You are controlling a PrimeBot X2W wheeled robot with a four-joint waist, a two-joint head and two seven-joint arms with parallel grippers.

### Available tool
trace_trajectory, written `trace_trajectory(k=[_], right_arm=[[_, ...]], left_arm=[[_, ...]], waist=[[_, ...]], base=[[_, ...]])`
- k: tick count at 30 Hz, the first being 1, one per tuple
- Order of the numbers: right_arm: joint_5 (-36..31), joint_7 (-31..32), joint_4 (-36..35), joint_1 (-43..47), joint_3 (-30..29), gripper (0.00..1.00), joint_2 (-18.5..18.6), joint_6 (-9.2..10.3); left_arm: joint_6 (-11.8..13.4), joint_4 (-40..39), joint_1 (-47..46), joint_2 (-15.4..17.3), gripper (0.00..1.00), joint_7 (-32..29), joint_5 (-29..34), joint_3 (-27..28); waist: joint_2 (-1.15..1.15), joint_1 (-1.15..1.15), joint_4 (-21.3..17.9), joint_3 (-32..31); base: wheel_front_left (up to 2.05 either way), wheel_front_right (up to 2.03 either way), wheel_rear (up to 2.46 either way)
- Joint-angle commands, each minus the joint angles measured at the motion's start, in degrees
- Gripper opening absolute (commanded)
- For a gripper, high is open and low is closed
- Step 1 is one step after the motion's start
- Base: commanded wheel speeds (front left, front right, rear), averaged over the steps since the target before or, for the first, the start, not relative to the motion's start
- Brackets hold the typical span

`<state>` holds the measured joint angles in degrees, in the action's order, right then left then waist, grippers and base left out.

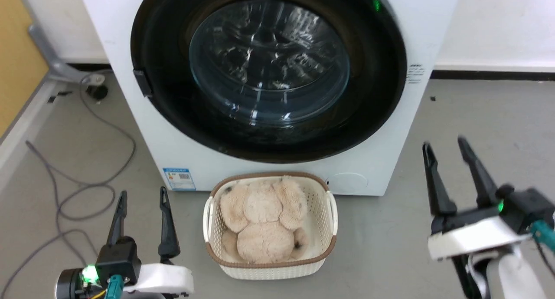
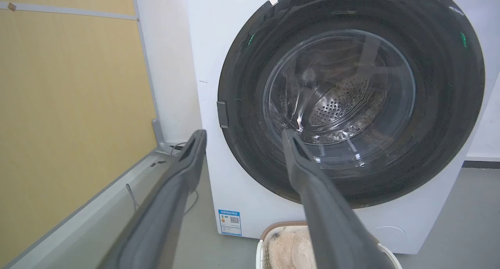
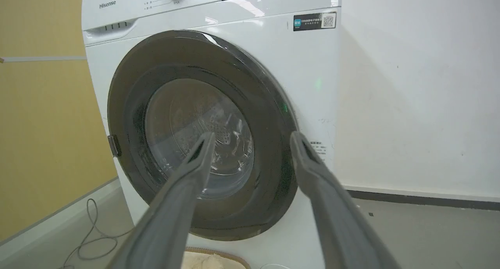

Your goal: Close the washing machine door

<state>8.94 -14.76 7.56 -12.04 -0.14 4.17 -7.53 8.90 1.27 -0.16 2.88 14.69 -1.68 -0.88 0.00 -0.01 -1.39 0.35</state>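
Two claws are flanking a white basket [image 1: 333, 212] holding a plush toy [image 1: 264, 221]. At lower left, the left gripper [image 1: 143, 194] is hanging spread wide, holding nothing. Behind the basket, the washing machine door [image 1: 373, 95] is lying shut against the washing machine [image 1: 147, 134]. At right, the right gripper [image 1: 444, 143] is hovering, likewise wide and empty.

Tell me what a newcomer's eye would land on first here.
The washing machine door, a glossy black ring around bulging glass, dominates the white washing machine at top centre and looks shut flush. Right below it on the grey floor sits a white basket holding a beige plush toy. The left gripper and right gripper hang open at the lower corners, touching nothing.
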Motion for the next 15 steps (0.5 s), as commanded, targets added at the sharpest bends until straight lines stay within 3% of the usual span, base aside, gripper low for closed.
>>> trace_trajectory(k=[1, 10, 11, 15], right_arm=[[0.33, -0.24, 0.46, 1.65, -0.31, 1.0, -0.4, 0.04], [2.77, -0.24, 1.38, 8.35, -0.23, 1.0, -1.26, 0.04], [2.77, 0.02, 1.46, 7.88, -0.26, 0.0, -0.91, 0.0], [2.74, 0.08, 1.44, 7.91, -0.26, 0.0, -0.9, 0.0]], left_arm=[[-0.06, 0.0, 0.86, 0.08, 1.0, 0.3, 0.24, 0.11], [-0.77, 0.91, 2.34, 0.06, 1.0, 0.3, -0.27, -0.13], [-0.75, 0.83, 1.65, -0.01, 0.0, -0.01, -0.22, -0.15], [-0.79, 0.83, 1.64, -0.02, 0.0, -0.14, -0.45, -0.18]], waist=[[0.0, 0.01, -0.43, -0.62], [0.0, 0.01, -0.72, -1.79], [0.0, 0.01, -0.72, -1.8], [0.0, 0.01, -0.73, -1.84]], base=[[0.0, 0.0, 0.0], [0.0, 0.0, 0.0], [0.0, 0.0, 0.0], [0.0, 0.0, 0.0]])
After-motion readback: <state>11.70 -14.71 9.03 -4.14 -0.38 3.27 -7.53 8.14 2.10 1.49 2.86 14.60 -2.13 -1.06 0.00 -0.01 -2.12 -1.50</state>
